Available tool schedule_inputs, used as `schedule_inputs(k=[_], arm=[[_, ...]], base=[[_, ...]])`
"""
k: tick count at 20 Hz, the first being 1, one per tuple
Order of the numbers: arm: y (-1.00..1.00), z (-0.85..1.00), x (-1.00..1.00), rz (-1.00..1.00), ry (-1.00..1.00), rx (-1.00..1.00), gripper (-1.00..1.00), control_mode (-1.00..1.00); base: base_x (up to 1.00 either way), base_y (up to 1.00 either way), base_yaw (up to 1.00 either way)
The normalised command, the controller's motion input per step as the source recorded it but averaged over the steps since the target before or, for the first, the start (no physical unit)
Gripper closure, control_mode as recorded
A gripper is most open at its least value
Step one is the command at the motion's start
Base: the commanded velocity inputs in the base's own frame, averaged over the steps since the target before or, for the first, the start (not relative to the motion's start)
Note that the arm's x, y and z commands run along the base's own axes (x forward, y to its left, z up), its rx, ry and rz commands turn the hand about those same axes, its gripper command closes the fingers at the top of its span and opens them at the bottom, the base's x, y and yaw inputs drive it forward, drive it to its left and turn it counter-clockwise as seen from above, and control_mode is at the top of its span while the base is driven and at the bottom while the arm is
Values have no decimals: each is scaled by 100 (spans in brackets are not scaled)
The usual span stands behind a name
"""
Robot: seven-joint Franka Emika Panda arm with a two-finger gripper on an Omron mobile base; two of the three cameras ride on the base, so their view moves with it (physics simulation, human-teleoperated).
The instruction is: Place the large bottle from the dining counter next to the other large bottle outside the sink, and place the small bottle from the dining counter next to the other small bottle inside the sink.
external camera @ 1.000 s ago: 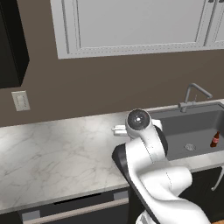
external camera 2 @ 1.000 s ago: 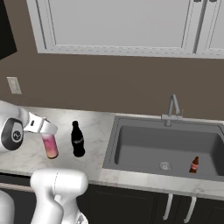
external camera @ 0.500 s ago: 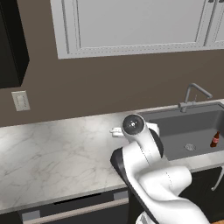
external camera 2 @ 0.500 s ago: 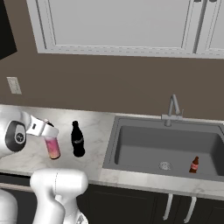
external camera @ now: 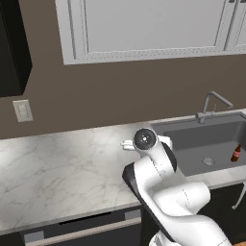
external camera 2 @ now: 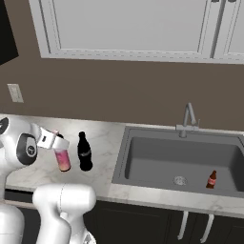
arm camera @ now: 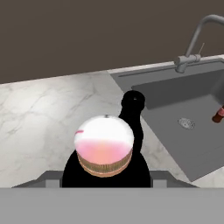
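While clasped by the pincer (external camera 2: 56, 139), pink bottle (external camera 2: 62, 159) beside black bottle (external camera 2: 85, 152); small bottle (external camera 2: 211, 179) in sink (external camera 2: 143, 162).

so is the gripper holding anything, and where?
Yes: the gripper holds the large pink-yellow bottle by its top, beside the black bottle on the counter.

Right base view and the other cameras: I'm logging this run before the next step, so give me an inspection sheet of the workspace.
Surface: marble worktop along the wall, grey sink set in it.
Job's things: pink bottle held upright above the worktop beside the black bottle, outside the sink; a small bottle stands in the basin.
Clutter: nothing seen.
End effector: at the pink bottle's top; holding it.
Cables: nothing seen.
Surroundings: tap, wall cabinets, wall socket.
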Motion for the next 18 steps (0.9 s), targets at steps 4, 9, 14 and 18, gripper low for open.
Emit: schedule_inputs(k=[4, 9, 14, 18], arm=[[-4, -2, 25, 0, 0, 0, 100, -100], [0, -17, 13, 0, 2, 0, 100, -100], [7, -39, 2, 0, 3, -1, 100, -100], [1, -27, 6, 0, -1, -1, 100, -100]], base=[[0, 0, 0], [0, 0, 0], [0, 0, 0], [0, 0, 0]])
